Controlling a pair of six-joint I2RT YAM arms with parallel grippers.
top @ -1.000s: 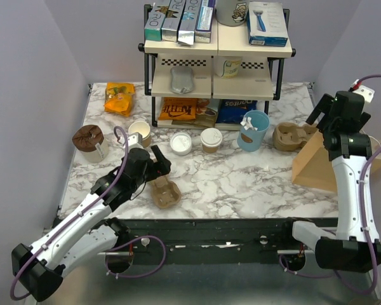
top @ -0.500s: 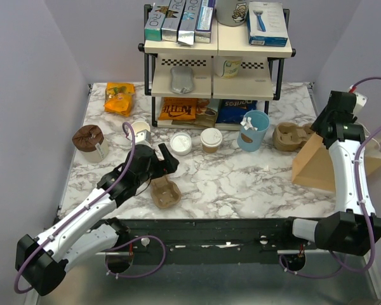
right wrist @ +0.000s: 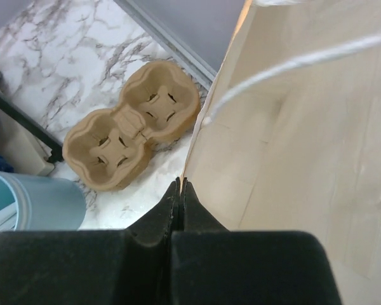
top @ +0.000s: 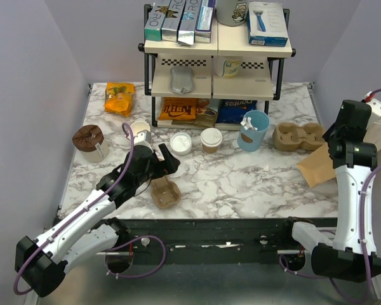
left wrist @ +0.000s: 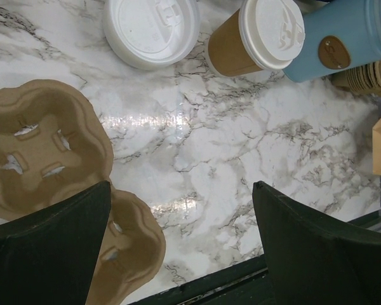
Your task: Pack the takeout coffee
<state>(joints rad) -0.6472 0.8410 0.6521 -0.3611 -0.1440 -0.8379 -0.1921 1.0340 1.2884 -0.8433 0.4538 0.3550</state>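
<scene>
1. The takeout coffee (top: 211,140) stands upright on the table (top: 254,184), out in front of the shelf rack (top: 216,63). Its white lid is on.
2. A loose white lid (top: 181,143) lies flat on the coffee's left. A tall light-blue cup (top: 254,130) stands close on its right. So the coffee has a thing on both sides.
3. The near side of the coffee is open. There is only bare marble between it and the left end effector (top: 164,159).
4. The left end effector has its two fingers wide apart and holds nothing. In the left wrist view, bare table shows between the fingers, with the coffee up ahead and a bit to the right.
5. A brown cup carrier (top: 166,192) lies flat right by the left end effector, on its near side. It is close to the table's front edge.
6. A tan cup with no lid (top: 140,132) stands behind the left arm, near the rack's left leg.
7. The right end effector (right wrist: 180,190) has its fingers pressed together on the edge of the brown paper bag (top: 317,166). The bag sits at the table's right edge, well apart from the coffee.
8. A second cup carrier (top: 298,136) lies between the blue cup and the bag, just beside the bag.
9. An orange snack bag (top: 119,98) lies in the far left corner, and a brown round thing (top: 87,136) sits by the left edge.
</scene>
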